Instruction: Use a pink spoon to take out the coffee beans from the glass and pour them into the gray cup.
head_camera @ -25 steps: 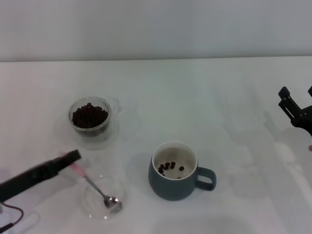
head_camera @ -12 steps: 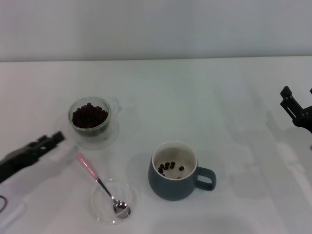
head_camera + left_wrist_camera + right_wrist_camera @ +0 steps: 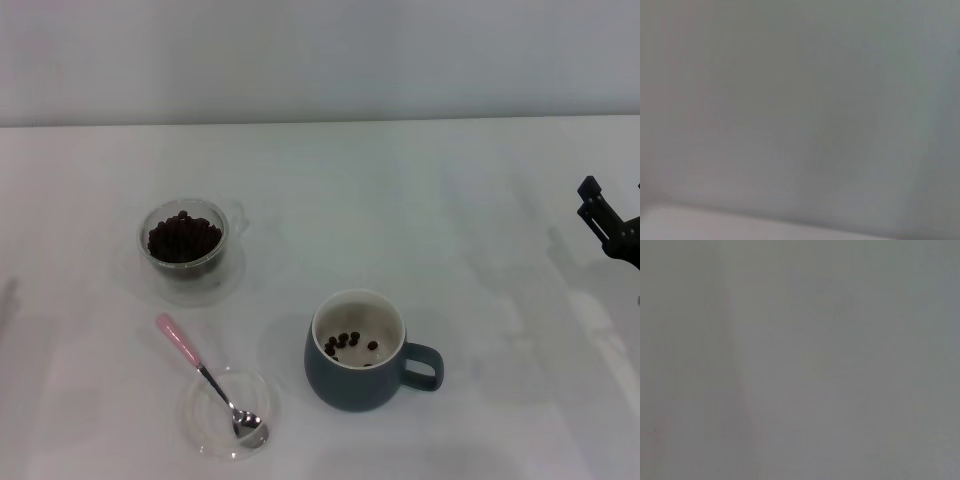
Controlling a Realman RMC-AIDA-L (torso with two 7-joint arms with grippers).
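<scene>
The pink spoon (image 3: pixel 205 376) lies with its metal bowl in a shallow clear glass dish (image 3: pixel 226 412) at the front left, its pink handle pointing up-left onto the table. The glass (image 3: pixel 184 240) full of coffee beans (image 3: pixel 183 236) stands behind it. The gray cup (image 3: pixel 360 351) stands at front centre with a few beans (image 3: pixel 347 342) inside, handle to the right. My right gripper (image 3: pixel 612 224) is at the far right edge, away from everything, with its fingers apart. My left gripper is out of view. Both wrist views show only blank grey.
The white table (image 3: pixel 400 200) spreads wide behind and to the right of the cup. A grey wall runs along the table's far edge.
My left arm let go of the spoon's handle and drew back off the left edge, out of view. The spoon and dish shifted slightly right. The right gripper stayed put.
</scene>
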